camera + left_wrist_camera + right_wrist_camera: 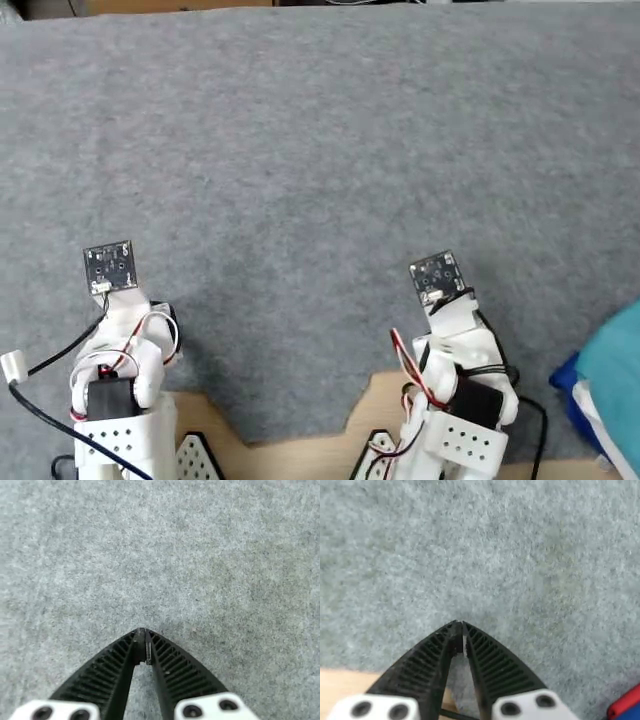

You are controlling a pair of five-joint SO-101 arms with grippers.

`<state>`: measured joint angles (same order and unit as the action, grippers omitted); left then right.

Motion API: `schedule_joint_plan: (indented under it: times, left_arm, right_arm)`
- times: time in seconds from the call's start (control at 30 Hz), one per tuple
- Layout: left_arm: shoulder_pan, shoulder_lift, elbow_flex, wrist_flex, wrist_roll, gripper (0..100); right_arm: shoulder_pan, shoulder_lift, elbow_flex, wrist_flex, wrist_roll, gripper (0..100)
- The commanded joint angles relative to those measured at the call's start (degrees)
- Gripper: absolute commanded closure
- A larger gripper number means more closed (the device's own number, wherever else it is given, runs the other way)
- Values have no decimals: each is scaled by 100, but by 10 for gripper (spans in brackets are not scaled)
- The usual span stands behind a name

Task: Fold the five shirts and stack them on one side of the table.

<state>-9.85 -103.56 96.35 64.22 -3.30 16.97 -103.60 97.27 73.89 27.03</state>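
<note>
Lying beside right arm (462, 385): shirts (614, 372)

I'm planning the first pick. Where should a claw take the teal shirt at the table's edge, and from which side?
The teal shirt lies on top of blue cloth, so its edge facing the mat is probably free. Pinch there, coming from the mat side with the right claw, which is shut and must open first.
</note>
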Motion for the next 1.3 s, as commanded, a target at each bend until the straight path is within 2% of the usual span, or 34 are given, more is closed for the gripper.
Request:
schedule_joint_plan:
  times: [0.0, 1.07, 1.17, 1.27]
  left_arm:
    - [-9, -4, 53, -88, -9, 981]
    - [-9, -4, 53, -88, -9, 981]
    - [-9, -4, 53, -79, -9, 981]
    - [-9, -4, 53, -79, -9, 981]
  right_arm:
    - [-22, -242, -40, 44, -26, 992]
    - [4, -242, -40, 44, -26, 992]
    - [-92, -242, -40, 44, -70, 992]
    - [-567, -233, -31, 26, -149, 992]
